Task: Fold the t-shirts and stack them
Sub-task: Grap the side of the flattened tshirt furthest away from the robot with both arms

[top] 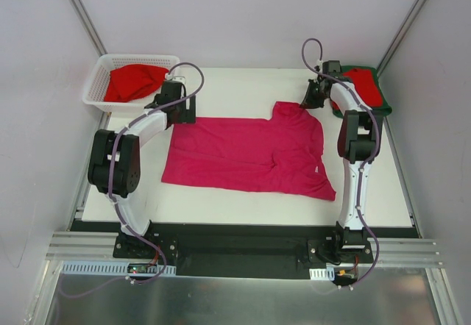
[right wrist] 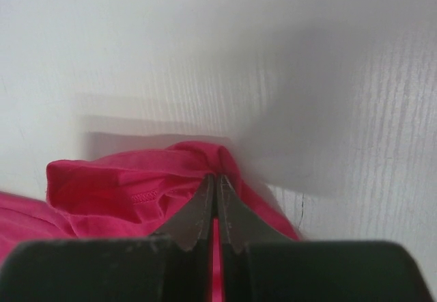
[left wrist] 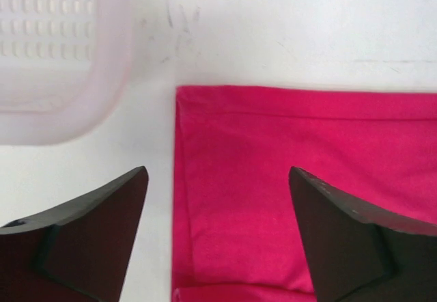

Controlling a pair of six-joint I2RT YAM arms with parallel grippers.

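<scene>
Right wrist: right fingers (right wrist: 217, 182) are pinched shut on a bunched fold of the pink shirt (right wrist: 123, 193). A stitched hem shows just left of the tips. Cloth humps up at the tips; bare surface (right wrist: 341, 76) lies beyond them.

Top view: the held fold is the shirt's far right corner. The rest lies flat on the surface, spread between the two arms.

Left wrist: left fingers (left wrist: 218, 170) are wide and hold nothing, hovering over the shirt's other far corner. The corner sits under the gap, the side edge runs just inside the left-hand finger, and the far hem is beyond the tips. Can't tell their height above the cloth.

Step, my read: first fold of the pink shirt, with one far corner gripped and the other not yet.

Next move calls for:
- Left fingers drop onto that corner and close on the cloth.
- Both arms lift and carry the far edge over together, matched in height and pace so the crease stays straight.
- Watch for the left side pinching too little cloth and slipping.

Containers:
- The basket (top: 94, 93) sits beyond and outboard of the left fingers. It holds one crumpled red shirt (top: 134, 81), unfolded.
- Another container, a green one, is in view at the far right.
- Past the right fingers, a second red shirt (top: 366, 82) lies in a green basket (top: 384, 109), partly hidden by the arm. Likely the stack, so the pink shirt goes there once folded.
</scene>
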